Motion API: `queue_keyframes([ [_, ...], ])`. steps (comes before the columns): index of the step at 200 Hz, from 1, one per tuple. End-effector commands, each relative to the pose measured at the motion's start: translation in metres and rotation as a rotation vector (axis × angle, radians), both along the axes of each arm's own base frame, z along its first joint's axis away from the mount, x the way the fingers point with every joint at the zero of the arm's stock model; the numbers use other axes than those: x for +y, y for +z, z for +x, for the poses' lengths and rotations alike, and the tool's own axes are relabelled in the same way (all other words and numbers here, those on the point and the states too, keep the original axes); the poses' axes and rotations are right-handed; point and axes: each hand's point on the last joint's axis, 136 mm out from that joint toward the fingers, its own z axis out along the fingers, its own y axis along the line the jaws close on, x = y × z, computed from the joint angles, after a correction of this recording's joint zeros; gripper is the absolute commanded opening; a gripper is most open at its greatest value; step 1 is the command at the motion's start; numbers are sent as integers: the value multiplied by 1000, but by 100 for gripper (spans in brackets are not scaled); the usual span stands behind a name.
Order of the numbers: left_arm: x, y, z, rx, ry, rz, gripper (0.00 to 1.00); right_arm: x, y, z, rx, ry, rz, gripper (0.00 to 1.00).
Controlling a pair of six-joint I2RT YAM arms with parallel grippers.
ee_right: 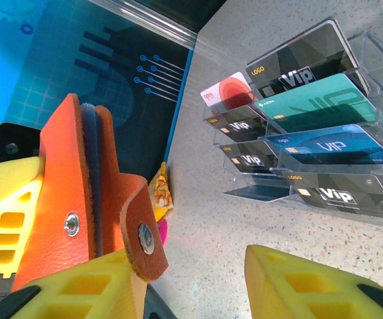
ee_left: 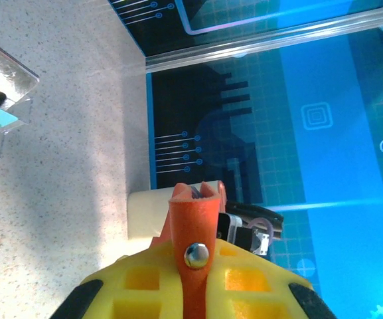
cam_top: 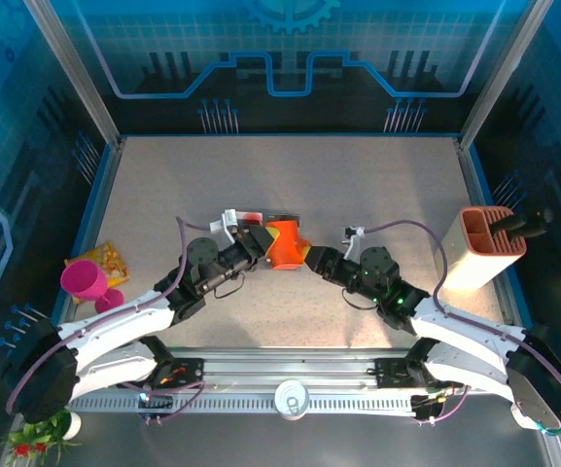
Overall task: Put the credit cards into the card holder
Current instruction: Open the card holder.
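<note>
The card holder [cam_top: 282,243], at the centre of the top view, is clamped on edge by the left gripper [ee_left: 194,296] with its covers nearly together. A tug on the snap tab [ee_right: 141,232] could therefore twist it out of that grip, or leave it too closed for the credit cards [ee_right: 310,126], which stand in the clear tray [ee_right: 377,63] at the upper right of the right wrist view. The left arm [cam_top: 124,326] and right arm [cam_top: 455,326] reach inward, and the right gripper [ee_right: 191,296] stands released, fingers [ee_right: 310,286] partly open, one just beside the tab.
</note>
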Motion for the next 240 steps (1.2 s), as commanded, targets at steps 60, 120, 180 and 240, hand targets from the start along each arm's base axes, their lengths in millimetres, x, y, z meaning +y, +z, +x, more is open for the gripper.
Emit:
queue_keyframes([
  [60, -6, 6, 2, -20, -6, -68, 3, 3, 38, -1, -62, 40, 187, 46],
  [120, -8, 0, 3, -9, -11, -53, 3, 7, 47, -1, -73, 65, 261, 47],
  [180, -9, -2, 3, -5, -11, -52, 3, 7, 47, -2, -65, 70, 280, 39],
  [240, -9, 3, 4, -15, -9, -71, 3, 5, 42, -2, -52, 65, 283, 40],
])
